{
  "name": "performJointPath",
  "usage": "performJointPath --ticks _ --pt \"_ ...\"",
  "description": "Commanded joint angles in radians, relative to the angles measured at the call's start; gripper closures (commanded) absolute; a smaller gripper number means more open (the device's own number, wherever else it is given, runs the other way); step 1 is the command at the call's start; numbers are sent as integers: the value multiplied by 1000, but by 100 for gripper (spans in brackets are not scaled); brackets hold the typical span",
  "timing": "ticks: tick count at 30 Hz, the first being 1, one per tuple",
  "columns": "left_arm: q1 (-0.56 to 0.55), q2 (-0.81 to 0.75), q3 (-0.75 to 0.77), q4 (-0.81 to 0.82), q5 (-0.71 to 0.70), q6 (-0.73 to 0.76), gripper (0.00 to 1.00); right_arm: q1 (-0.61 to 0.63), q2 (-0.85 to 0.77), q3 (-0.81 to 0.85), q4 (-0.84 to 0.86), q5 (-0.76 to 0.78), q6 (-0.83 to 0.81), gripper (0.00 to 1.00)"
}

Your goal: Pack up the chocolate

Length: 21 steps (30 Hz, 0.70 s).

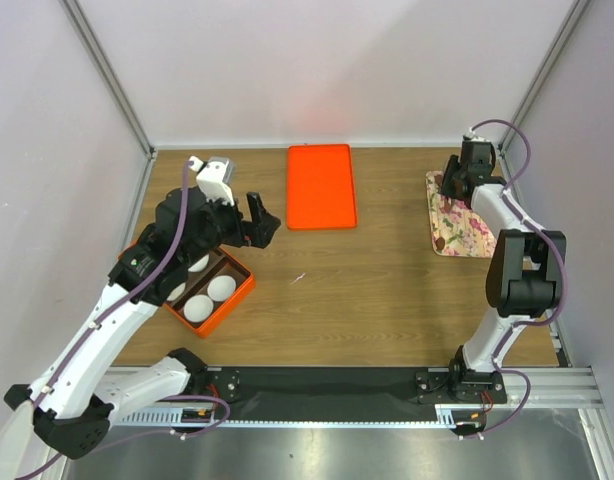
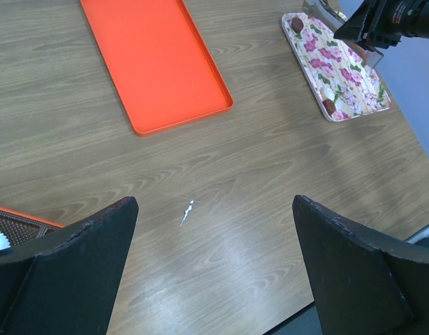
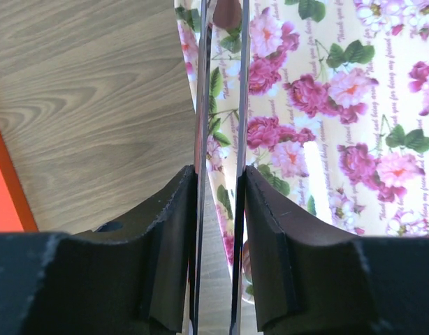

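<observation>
Right gripper [image 1: 453, 184]: thin metal blades on its fingers stand narrowly apart above the floral plate [image 3: 354, 105], just inside its left rim. A dark chocolate lump [image 3: 227, 10] shows through the gap between the blades, but it lies on the plate below, and the gripper holds nothing. A second chocolate [image 2: 329, 106] lies at the plate's rim.

Left gripper [image 2: 214, 265]: jaws spread wide, holding nothing, with open wooden table [image 2: 270, 174] between it and the orange tray [image 2: 155, 63].
</observation>
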Motion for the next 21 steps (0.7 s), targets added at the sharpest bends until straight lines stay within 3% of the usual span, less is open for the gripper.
performJointPath --ticks 1,21 --pt "6 -14 51 3 -16 17 0 -5 -60 9 -10 12 -10 62" --pt "6 8 57 7 -19 23 0 -25 52 43 -28 -49 -13 51"
